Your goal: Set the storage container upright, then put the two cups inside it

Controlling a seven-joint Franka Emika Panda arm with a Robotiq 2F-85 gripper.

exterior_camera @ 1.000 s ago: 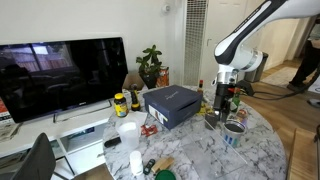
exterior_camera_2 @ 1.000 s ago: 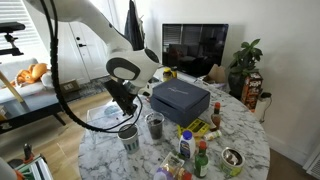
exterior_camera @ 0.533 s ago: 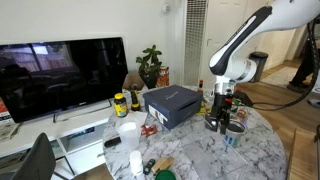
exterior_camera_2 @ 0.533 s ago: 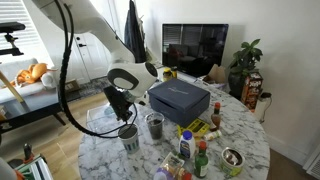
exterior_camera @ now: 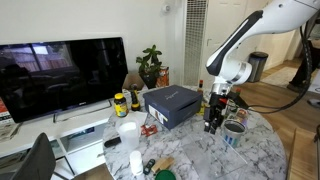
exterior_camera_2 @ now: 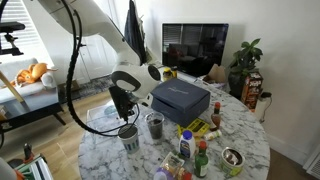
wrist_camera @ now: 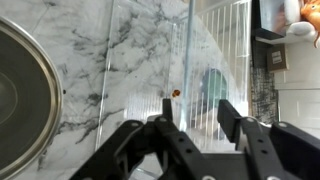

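The storage container is clear ribbed plastic and lies on its side on the marble table, in an exterior view (exterior_camera_2: 100,116) and filling the wrist view (wrist_camera: 190,65). My gripper (wrist_camera: 196,120) is open and low over it, with the clear wall between the two fingers; it also shows in both exterior views (exterior_camera: 212,123) (exterior_camera_2: 122,110). The silvery metal cup (exterior_camera_2: 128,137) (exterior_camera: 235,131) stands right beside the gripper, and its rim shows at the left edge of the wrist view (wrist_camera: 20,100). The small dark cup (exterior_camera_2: 155,125) stands next to it.
A dark blue box (exterior_camera: 170,104) (exterior_camera_2: 180,99) sits mid-table. Slim bottles and sauce jars (exterior_camera_2: 200,158) crowd one end, with a small tin (exterior_camera_2: 232,158). A white cup (exterior_camera: 128,134) and a yellow-lidded jar (exterior_camera: 120,104) stand near the TV side. The table edge is close to the gripper.
My gripper has moved down and toward the dark blue box, ending low over the clear container beside the cups. The cups and box have not moved.
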